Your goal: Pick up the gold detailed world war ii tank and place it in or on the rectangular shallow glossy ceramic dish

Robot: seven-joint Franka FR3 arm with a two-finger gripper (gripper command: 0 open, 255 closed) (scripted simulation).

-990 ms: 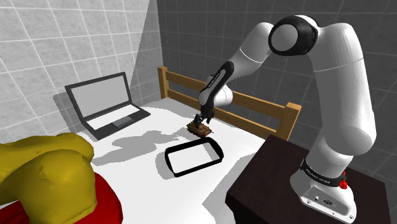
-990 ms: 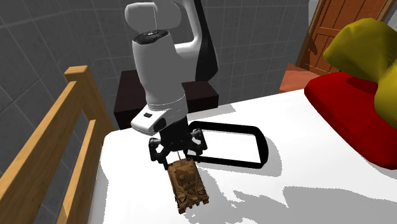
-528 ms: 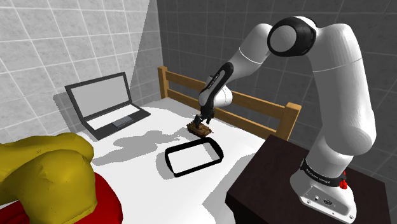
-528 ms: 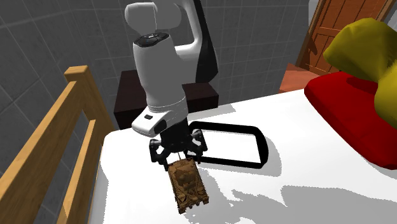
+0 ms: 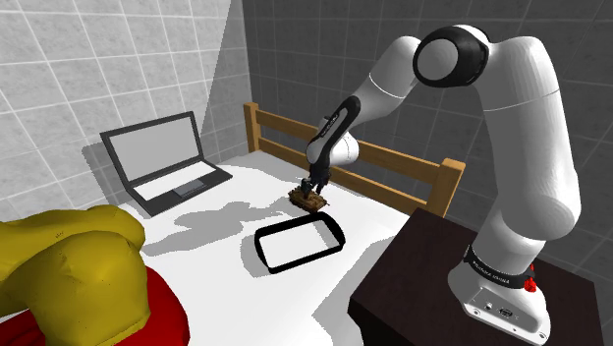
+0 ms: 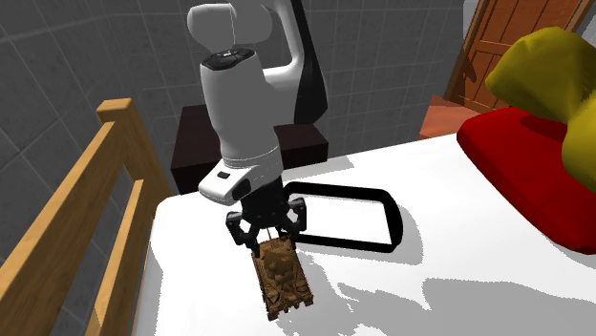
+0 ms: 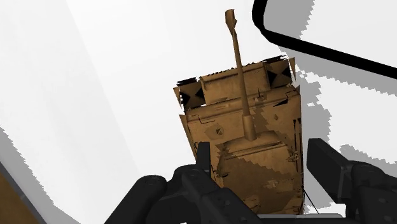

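Straddling tank (image 7: 245,127) rear — pincer (image 7: 261,153) apart, one tip touching hull, other just beside.

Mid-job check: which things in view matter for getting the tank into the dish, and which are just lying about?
Part of the job:
tank, brown-gold, on the white surface
dish, black-rimmed, empty, beside the tank
gripper, open, astride the tank's end

Lying about:
laptop, open
yellow and red soft shape
wooden bed rail
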